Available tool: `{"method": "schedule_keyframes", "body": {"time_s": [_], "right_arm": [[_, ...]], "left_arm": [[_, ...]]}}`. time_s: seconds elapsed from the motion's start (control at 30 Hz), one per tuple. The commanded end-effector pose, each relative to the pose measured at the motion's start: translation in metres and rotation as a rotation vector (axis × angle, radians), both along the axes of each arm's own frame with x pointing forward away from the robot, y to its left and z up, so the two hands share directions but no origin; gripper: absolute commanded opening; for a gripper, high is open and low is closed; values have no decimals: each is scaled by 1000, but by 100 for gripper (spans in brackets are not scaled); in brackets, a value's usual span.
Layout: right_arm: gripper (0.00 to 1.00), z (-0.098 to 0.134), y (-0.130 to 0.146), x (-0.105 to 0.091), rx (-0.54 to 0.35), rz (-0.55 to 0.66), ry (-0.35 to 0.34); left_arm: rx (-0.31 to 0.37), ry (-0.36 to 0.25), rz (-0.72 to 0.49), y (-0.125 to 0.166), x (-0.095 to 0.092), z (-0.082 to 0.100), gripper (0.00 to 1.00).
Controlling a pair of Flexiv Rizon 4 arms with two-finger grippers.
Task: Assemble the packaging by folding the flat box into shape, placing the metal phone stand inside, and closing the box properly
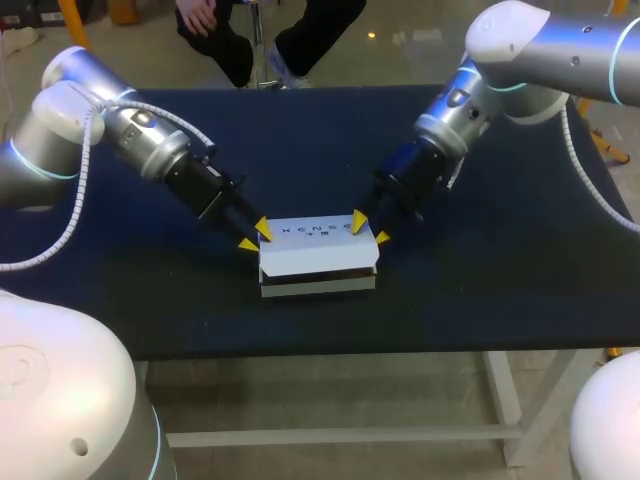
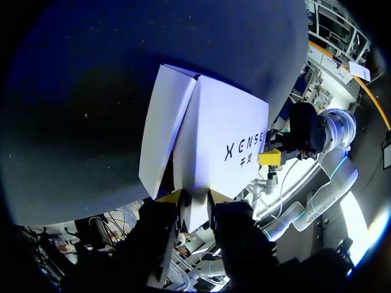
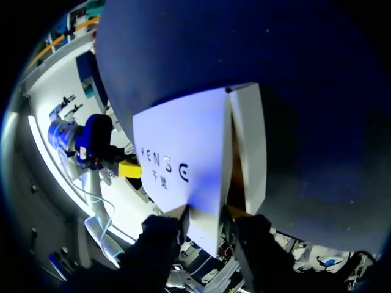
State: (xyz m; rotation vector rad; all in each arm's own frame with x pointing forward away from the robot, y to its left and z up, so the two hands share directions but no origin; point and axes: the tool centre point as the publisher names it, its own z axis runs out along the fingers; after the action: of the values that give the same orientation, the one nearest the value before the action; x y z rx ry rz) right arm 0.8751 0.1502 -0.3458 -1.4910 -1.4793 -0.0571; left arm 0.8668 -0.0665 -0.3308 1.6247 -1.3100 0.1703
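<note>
The white box (image 1: 318,250) lies on the dark table, its printed lid lowered over a darker base with a narrow gap showing along the front. My left gripper (image 1: 255,236) is at the box's left end. In the left wrist view the lid (image 2: 226,134) runs between its yellow tips, and the left gripper (image 2: 195,200) is shut on that edge. My right gripper (image 1: 370,229) is at the box's right end. In the right wrist view the lid (image 3: 183,146) sits between its fingers, and the right gripper (image 3: 206,212) is part open around it. The phone stand is not visible.
The dark table (image 1: 480,280) holds nothing else around the box. Its front edge runs a little below the box. Both arms slant in from the back corners toward the middle.
</note>
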Motion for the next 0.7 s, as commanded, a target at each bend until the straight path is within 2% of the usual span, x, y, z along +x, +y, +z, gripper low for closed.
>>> {"method": "schedule_keyframes", "body": {"time_s": [0.03, 0.7], "right_arm": [[41, -3, -1, 0, 5, 1, 2], [40, -4, -1, 0, 2, 3, -5]], "left_arm": [[5, 0, -1, -2, 0, 0, 29], [43, -14, -2, 1, -1, 1, 37]]}}
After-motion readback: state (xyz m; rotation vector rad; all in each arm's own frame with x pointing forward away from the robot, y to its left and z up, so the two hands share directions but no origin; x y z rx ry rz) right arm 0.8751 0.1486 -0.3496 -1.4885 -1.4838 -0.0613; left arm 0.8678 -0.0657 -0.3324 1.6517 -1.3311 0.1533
